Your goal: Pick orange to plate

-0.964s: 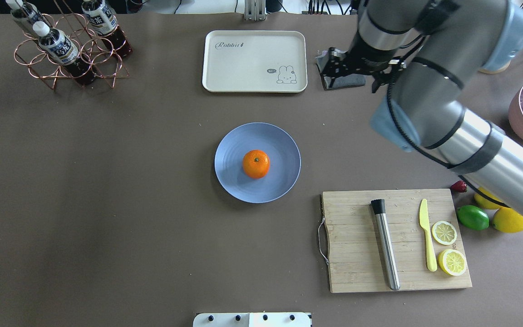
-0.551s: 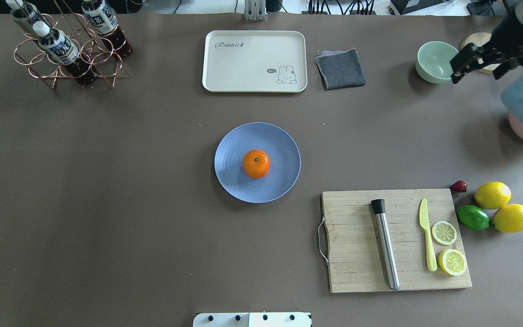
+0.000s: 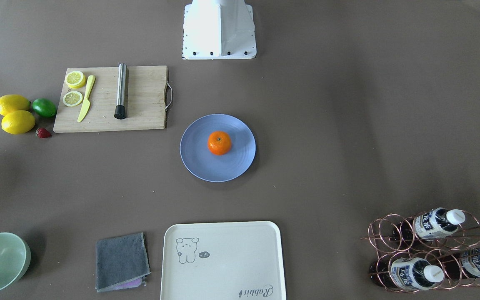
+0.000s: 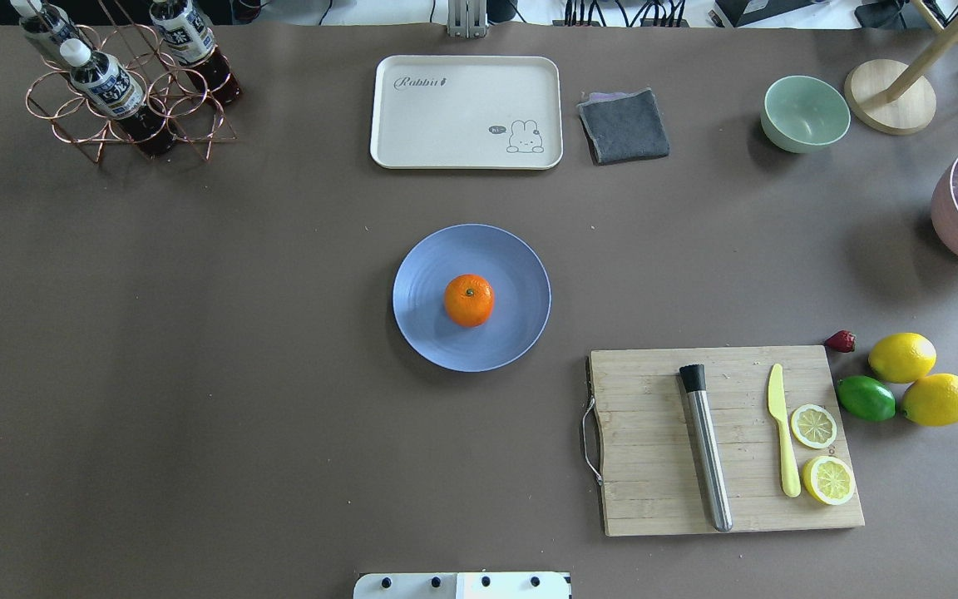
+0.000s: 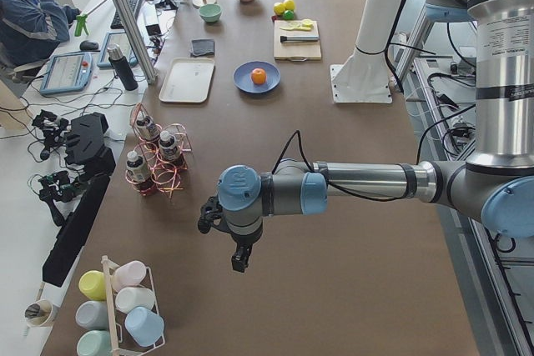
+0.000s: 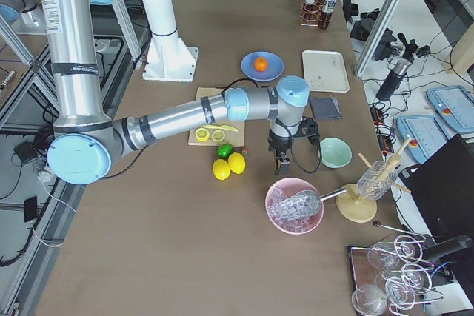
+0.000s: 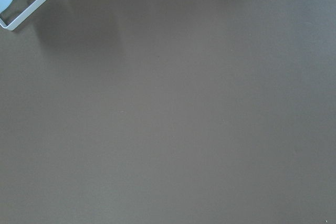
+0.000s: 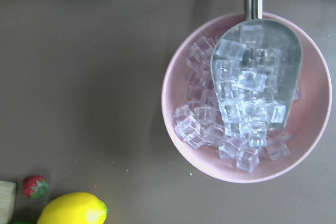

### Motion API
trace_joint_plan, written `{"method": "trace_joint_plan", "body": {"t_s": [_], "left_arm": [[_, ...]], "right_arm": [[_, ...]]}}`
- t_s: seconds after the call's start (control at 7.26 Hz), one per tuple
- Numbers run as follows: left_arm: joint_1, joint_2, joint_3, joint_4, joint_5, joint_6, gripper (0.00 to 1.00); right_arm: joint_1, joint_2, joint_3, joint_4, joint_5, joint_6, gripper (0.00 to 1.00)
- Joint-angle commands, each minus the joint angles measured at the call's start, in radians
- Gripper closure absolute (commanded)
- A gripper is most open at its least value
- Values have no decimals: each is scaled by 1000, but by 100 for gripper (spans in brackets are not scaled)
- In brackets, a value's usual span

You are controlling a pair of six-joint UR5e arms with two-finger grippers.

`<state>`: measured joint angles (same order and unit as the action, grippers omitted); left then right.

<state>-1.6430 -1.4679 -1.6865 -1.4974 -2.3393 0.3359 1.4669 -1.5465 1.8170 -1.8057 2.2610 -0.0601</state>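
Observation:
The orange (image 4: 469,300) sits stem up near the middle of the periwinkle-blue plate (image 4: 516,264), and the front-facing view shows the same orange (image 3: 219,143) on that plate (image 3: 196,160). Nothing touches it. Neither gripper appears in the overhead or front-facing views. In the exterior right view my right gripper (image 6: 280,166) hangs over the table between the lemons and the pink bowl, far from the plate. In the exterior left view my left gripper (image 5: 239,260) hovers over bare table at the other end. I cannot tell whether either is open or shut.
A cutting board (image 4: 654,499) with a muddler, a yellow knife and lemon slices lies right of the plate. Two lemons (image 4: 936,399), a lime (image 4: 866,398) and a strawberry sit beyond it. A cream tray (image 4: 466,112), grey cloth, green bowl (image 4: 805,112), pink ice bowl (image 8: 247,98) and bottle rack (image 4: 125,91) line the far side.
My right arm has swung off to the right and left the overhead view, uncovering the cloth, bowl and lemons. The orange has stayed on the plate.

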Motion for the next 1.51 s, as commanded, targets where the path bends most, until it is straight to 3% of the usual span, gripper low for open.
{"method": "trace_joint_plan", "body": {"t_s": [0.0, 0.69, 1.38], "left_arm": [[0, -6, -1, 0, 0, 0, 2], [-1, 3, 5, 0, 6, -3, 2], [-3, 3, 10, -3, 2, -5, 2]], "right_arm": [[113, -140, -8, 12, -3, -52, 0], [150, -175, -24, 23, 0, -46, 0], [150, -176, -54, 166, 3, -47, 0]]}}
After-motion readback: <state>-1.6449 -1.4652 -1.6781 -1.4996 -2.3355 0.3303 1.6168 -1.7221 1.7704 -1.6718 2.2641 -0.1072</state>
